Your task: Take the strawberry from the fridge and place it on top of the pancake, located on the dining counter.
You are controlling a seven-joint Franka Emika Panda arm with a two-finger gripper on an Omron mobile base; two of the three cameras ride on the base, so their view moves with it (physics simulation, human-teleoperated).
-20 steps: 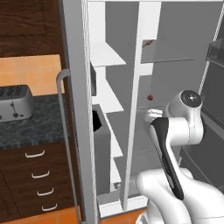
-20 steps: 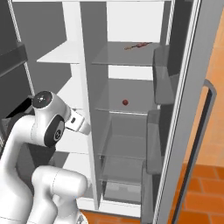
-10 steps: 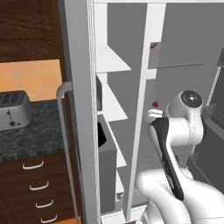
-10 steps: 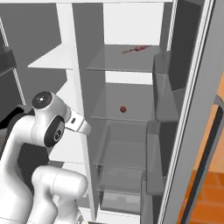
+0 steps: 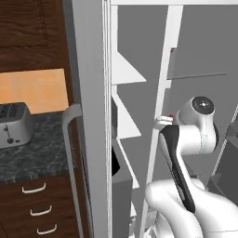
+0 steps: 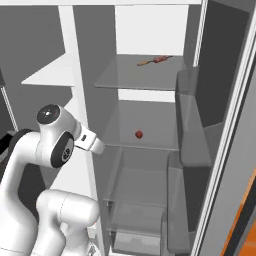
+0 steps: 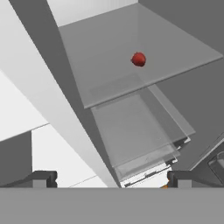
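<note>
The fridge [image 6: 75,75] stands open, showing its white shelved interior. A small red strawberry [image 6: 139,134] lies alone on the middle glass shelf of the right compartment. In the hand view the strawberry [image 7: 138,59] sits up and ahead, well beyond my gripper [image 7: 111,179]. The gripper is open, its two dark fingertips [image 7: 43,178] wide apart with nothing between them. My hand [image 6: 92,144] hangs just outside the shelf's front left corner, at about shelf height. The pancake and the dining counter are out of view.
A thin red-brown item [image 6: 155,60] lies on the shelf above. Clear drawers [image 6: 140,200] sit below the strawberry's shelf, and door bins [image 6: 192,130] line the right door. The grey fridge door [image 5: 88,116] and a toaster [image 5: 14,124] on the black counter are to the left.
The whole picture has shifted and grown: the base has driven closer to the open fridge. The arm keeps its pose and the gripper stays open.
</note>
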